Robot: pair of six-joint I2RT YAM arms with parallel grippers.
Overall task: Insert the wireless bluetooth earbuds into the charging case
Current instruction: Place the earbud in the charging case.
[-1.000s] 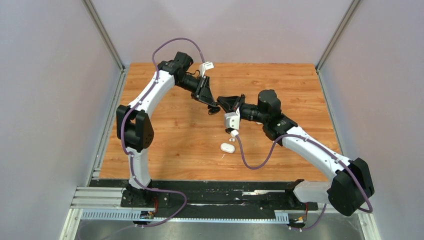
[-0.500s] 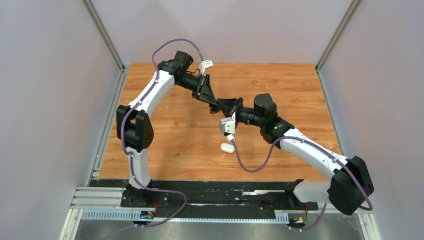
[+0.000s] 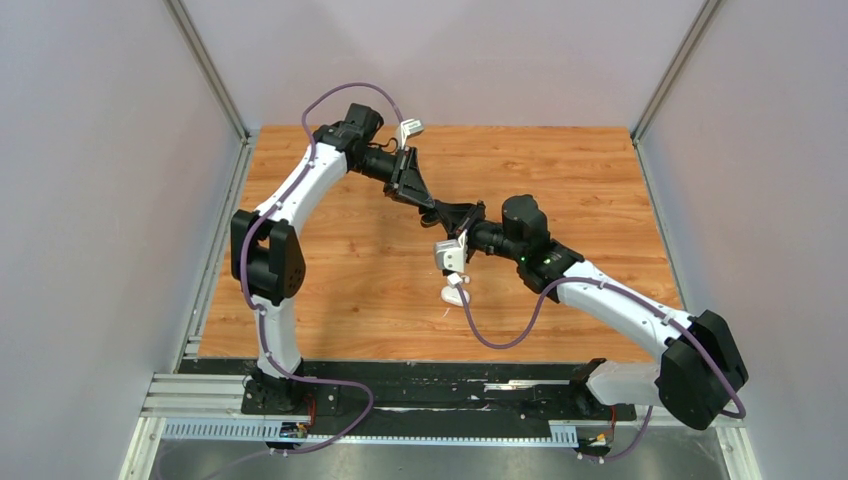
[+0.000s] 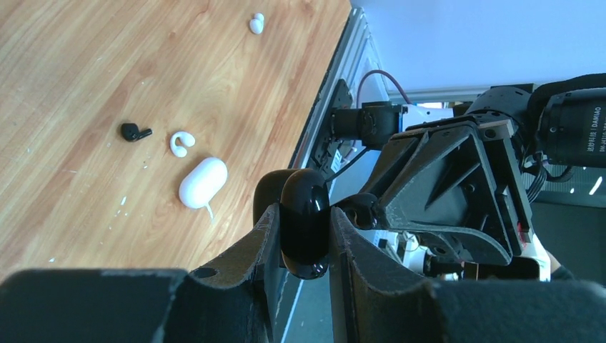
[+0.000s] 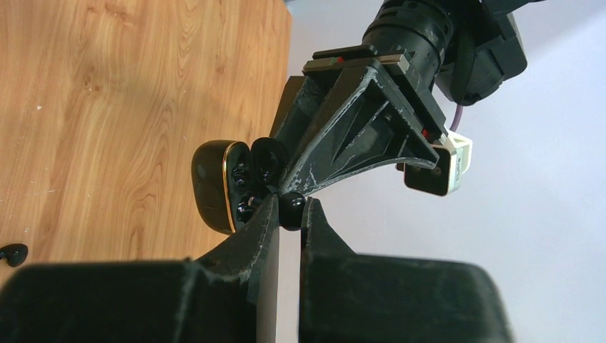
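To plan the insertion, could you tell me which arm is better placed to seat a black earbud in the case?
Right: the right end effector pinches a black earbud beside the case, which the left end effector grips.

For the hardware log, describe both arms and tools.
Left arm and right arm: white link shells, black joints, a purple cable looping along each. Left tool and right tool: black, two scuffed fingers, white camera block at the wrist.
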